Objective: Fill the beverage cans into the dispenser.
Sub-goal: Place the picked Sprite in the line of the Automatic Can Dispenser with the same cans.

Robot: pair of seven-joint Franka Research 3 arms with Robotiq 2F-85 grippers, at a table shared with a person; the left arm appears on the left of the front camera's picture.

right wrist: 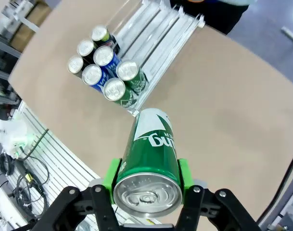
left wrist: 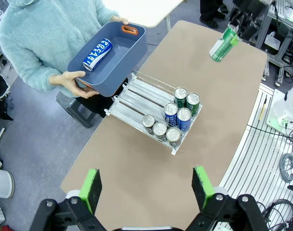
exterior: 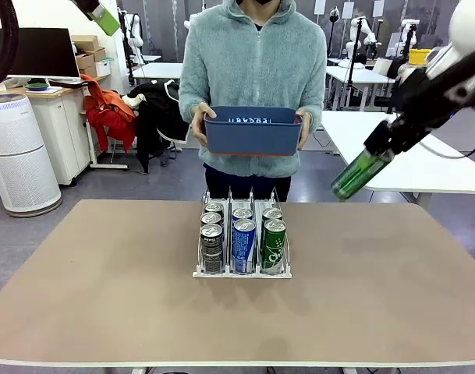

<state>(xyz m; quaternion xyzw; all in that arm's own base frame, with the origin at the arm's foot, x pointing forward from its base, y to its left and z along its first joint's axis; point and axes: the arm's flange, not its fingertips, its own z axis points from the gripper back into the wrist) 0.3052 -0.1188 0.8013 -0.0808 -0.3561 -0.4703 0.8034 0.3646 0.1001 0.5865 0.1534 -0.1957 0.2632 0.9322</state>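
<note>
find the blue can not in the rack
Left wrist view, upper left: the blue metal can lies in the dark blue plastic tub the person holds, beyond the white wire rack.

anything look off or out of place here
Nothing spilled or damaged. The cans in the dispenser stand upright. A green can hangs tilted in the right gripper above the table, and a blue can lies on its side in the tub; both look like normal handling.

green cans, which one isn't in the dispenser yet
The green can held tilted in the right gripper, off the table; the other two stand upright in the dispenser's right lane.
</note>
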